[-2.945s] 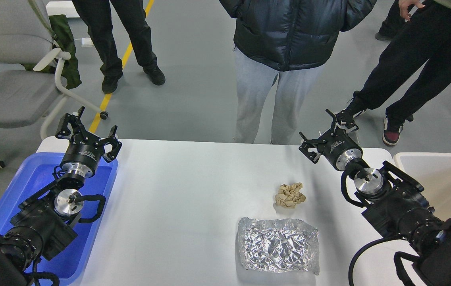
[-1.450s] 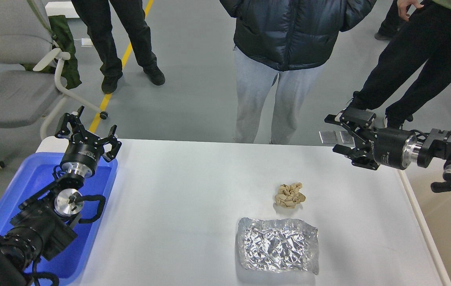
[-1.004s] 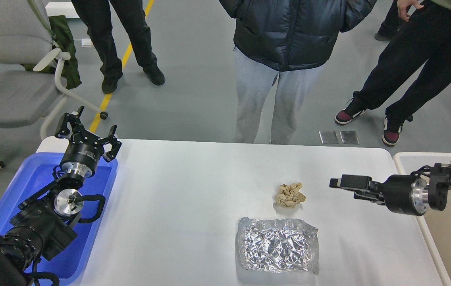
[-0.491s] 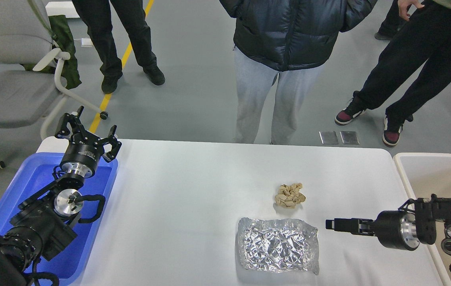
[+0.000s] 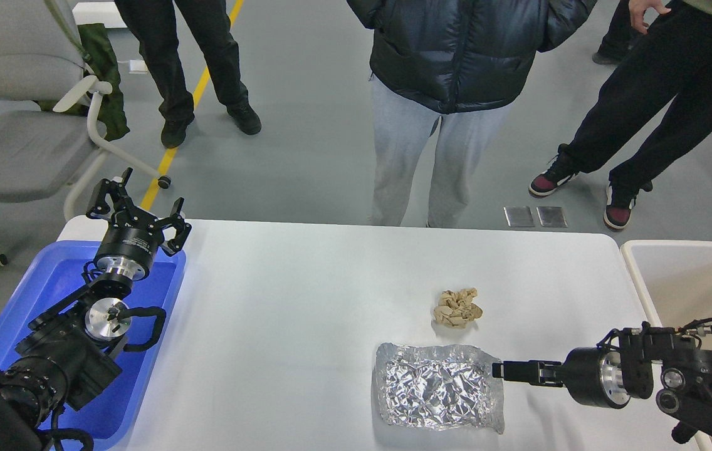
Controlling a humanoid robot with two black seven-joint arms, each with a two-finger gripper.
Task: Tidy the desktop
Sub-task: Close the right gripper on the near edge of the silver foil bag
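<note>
The white desktop (image 5: 306, 294) fills the middle of the head view. A crumpled silver foil sheet (image 5: 434, 394) lies near its front, right of centre. A crumpled brown paper wad (image 5: 456, 307) lies just behind the foil. My right gripper (image 5: 497, 371) reaches in low from the right, slanting steeply down, and its tips are at the foil's right edge. It is seen edge-on, so its two fingers cannot be told apart. My left gripper (image 5: 141, 203) is open and empty, pointing forward, about level, over the far end of the blue tray.
A blue plastic tray (image 5: 55, 275) sits at the desktop's left end under my left arm. An off-white rimmed bin (image 5: 688, 275) stands off the right edge. Three people (image 5: 444, 56) stand behind the table. A grey office chair (image 5: 24, 125) is at the far left.
</note>
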